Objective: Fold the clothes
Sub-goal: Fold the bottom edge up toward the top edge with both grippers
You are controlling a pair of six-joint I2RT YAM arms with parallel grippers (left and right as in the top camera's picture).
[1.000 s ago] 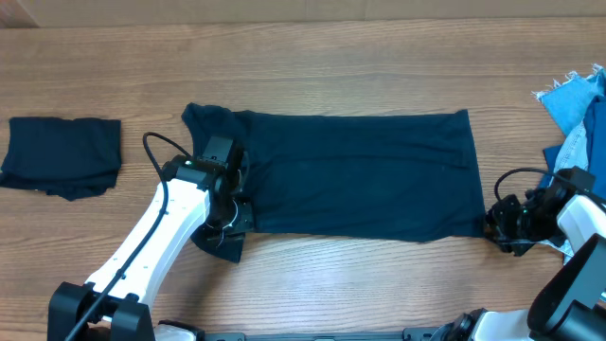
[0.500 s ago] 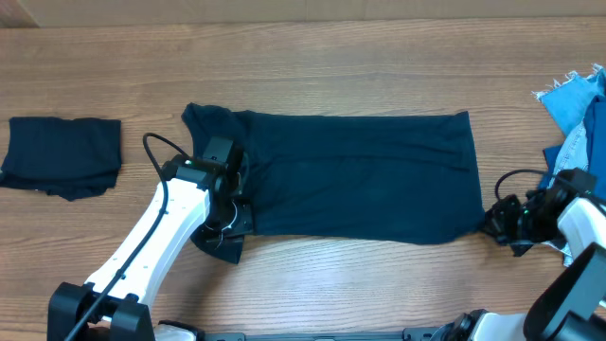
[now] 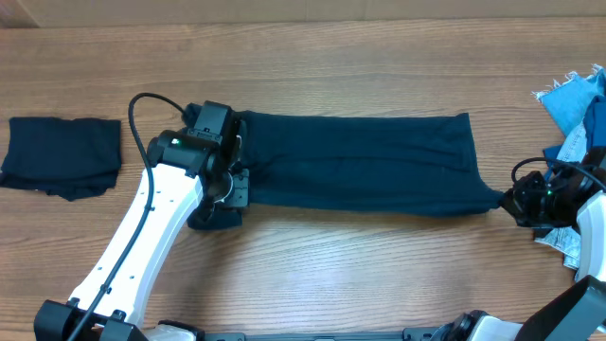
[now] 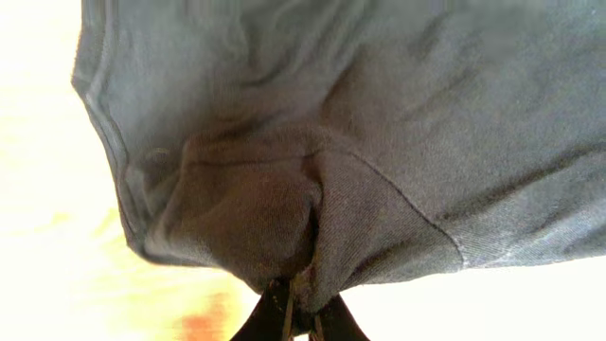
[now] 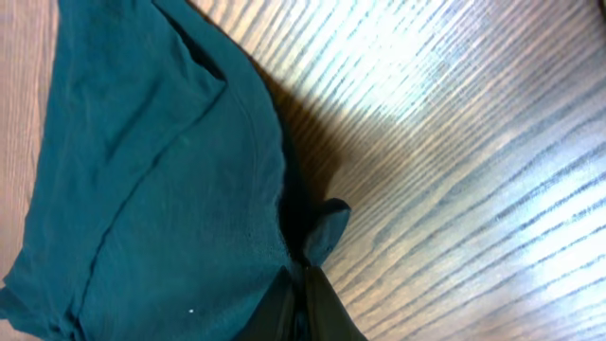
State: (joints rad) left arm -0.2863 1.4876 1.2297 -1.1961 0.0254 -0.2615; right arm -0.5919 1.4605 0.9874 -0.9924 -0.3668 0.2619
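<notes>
At nine o'clock on the wooden table (image 3: 312,284), a folded navy garment (image 3: 64,156) is lying well apart from the work. Moving right, our left gripper (image 3: 233,188) is pinching the spread navy garment (image 3: 360,166) at its left near corner, fingers closed tight on the cloth. It has carried that corner toward twelve o'clock in the last second, so the cloth is now looking narrower. At three o'clock our right gripper (image 3: 511,201), open a second ago, is now clamping the right near corner. We are judging the lengthwise fold begun. Beyond, light-blue denim pieces (image 3: 576,102) are waiting. We are seeing no labels or writing.
</notes>
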